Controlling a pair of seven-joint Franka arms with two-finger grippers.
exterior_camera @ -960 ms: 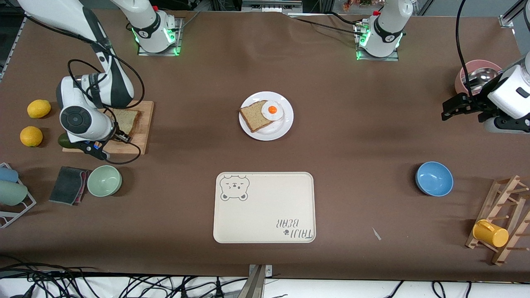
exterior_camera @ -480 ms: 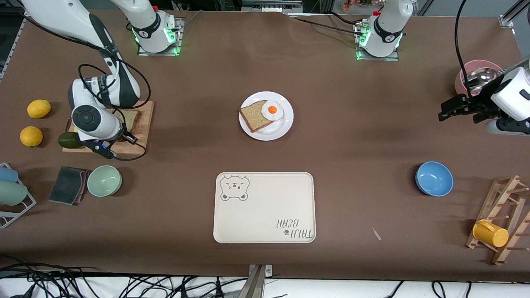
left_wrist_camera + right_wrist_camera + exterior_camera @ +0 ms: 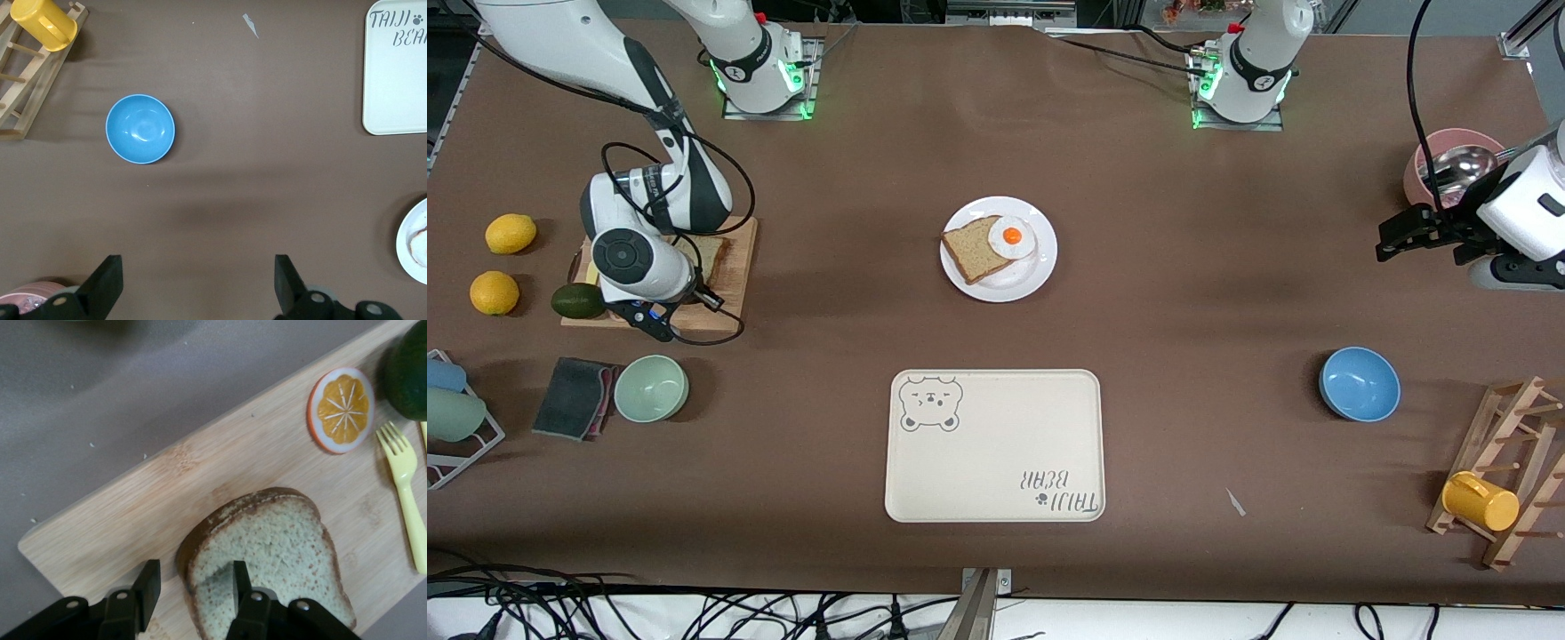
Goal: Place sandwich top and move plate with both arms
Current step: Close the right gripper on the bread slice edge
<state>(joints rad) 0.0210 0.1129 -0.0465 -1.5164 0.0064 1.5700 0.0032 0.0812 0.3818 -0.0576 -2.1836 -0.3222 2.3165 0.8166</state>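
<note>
The sandwich top (image 3: 711, 255) lies flat on a wooden cutting board (image 3: 734, 298) toward the right arm's end of the table. In the right wrist view the slice (image 3: 273, 547) shows pale crumb and dark crust. My right gripper (image 3: 193, 577) is open just over it, one finger over the crumb and one over the bare board, straddling the crust edge. The white plate (image 3: 1036, 274) sits mid-table with a browner slice (image 3: 969, 251) and a fried egg (image 3: 1011, 236). My left gripper (image 3: 1389, 238) is open and empty, up over the table at the left arm's end.
A cream bear tray (image 3: 996, 444) lies nearer the front camera than the plate. A blue bowl (image 3: 1359, 383), pink bowl (image 3: 1449, 147) and wooden rack with a yellow cup (image 3: 1480, 500) are at the left arm's end. An orange slice (image 3: 341, 409), fork (image 3: 407, 493) and avocado (image 3: 576, 300) share the board.
My right arm's wrist has lowered over the cutting board toward the bread slice, its open gripper partly closing. My left gripper has barely shifted.
</note>
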